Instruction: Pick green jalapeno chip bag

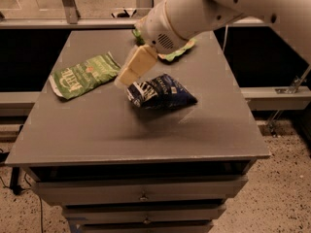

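Observation:
The green jalapeno chip bag lies flat on the left part of the grey table; it is light green with white block lettering and a white edge at its left end. My gripper hangs from the white arm that reaches in from the upper right. It points down and to the left, just right of the bag's right end and above the left end of the dark blue and white bag. It holds nothing that I can see.
A brighter green bag lies at the back of the table, mostly hidden behind the arm. The table has drawers below its front edge. A railing and a speckled floor surround it.

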`<act>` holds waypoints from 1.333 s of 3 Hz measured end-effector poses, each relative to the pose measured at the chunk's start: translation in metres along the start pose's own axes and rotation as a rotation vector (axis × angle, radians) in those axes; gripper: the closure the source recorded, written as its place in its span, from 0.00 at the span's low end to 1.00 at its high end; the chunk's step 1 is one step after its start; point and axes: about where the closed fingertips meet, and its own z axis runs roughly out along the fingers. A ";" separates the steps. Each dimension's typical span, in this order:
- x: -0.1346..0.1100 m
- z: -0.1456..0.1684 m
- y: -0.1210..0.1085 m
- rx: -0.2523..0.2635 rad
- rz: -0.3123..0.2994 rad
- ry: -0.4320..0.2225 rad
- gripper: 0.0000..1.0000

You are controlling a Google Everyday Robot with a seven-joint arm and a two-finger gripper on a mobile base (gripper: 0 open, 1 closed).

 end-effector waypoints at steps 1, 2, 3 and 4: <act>-0.013 0.056 -0.002 -0.024 0.043 -0.085 0.00; -0.032 0.110 -0.003 -0.073 0.054 -0.135 0.00; -0.039 0.157 0.003 -0.122 0.046 -0.137 0.00; -0.029 0.183 -0.005 -0.122 0.034 -0.121 0.00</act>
